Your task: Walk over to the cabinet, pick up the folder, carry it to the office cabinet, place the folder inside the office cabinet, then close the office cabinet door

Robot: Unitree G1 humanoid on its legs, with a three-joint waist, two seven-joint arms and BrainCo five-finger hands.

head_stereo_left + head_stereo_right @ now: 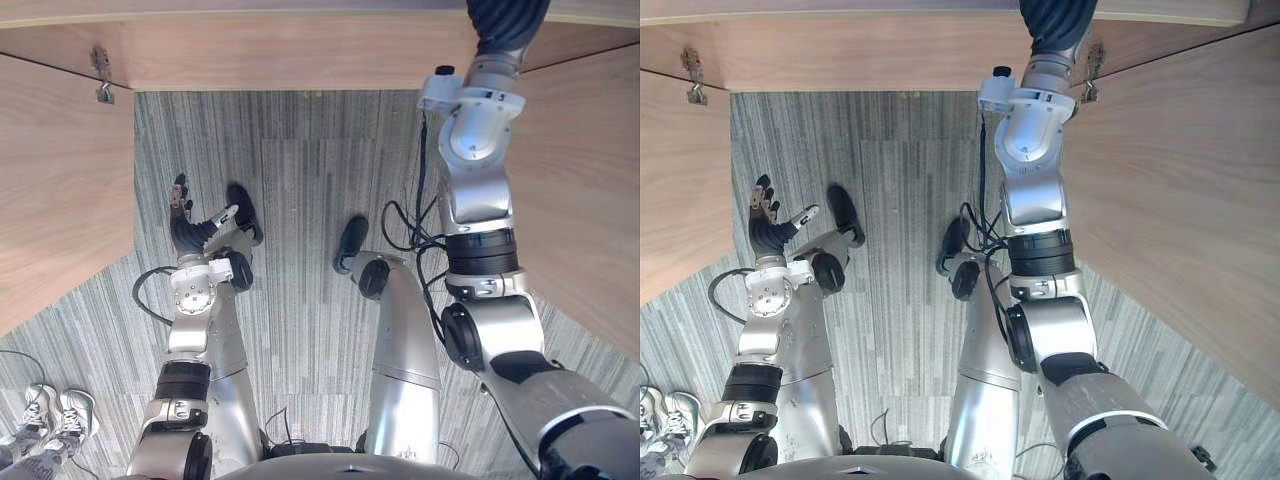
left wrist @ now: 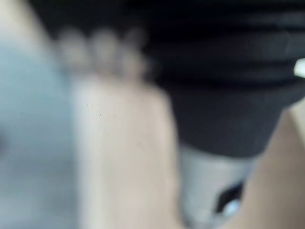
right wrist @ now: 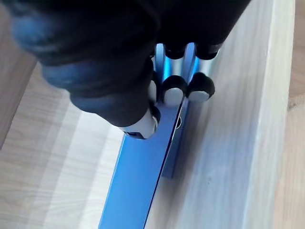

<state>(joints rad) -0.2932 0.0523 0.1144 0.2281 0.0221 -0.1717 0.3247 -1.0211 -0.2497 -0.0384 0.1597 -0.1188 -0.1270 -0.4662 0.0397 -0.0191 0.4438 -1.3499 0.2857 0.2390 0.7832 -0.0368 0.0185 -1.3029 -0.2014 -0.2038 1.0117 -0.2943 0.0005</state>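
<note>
The blue folder (image 3: pixel 136 186) is inside the wooden office cabinet (image 1: pixel 300 55), standing on edge close along a light wooden inner wall (image 3: pixel 224 157). My right hand (image 3: pixel 109 71) is shut on its near end, with fingertips (image 3: pixel 174 94) on one face and the thumb on the other. In the eye views my right arm reaches up into the cabinet, and its dark wrist cover (image 1: pixel 505 25) passes the front edge. My left hand (image 1: pixel 185 215) hangs low at my left side with relaxed fingers and holds nothing.
Both cabinet doors stand wide open: the left door (image 1: pixel 60 190) and the right door (image 1: pixel 590 200) flank me closely. A metal hinge (image 1: pixel 102 78) sits at the left door's top. Grey striped carpet (image 1: pixel 300 160) lies between them. A person's shoes (image 1: pixel 55 415) are at the lower left.
</note>
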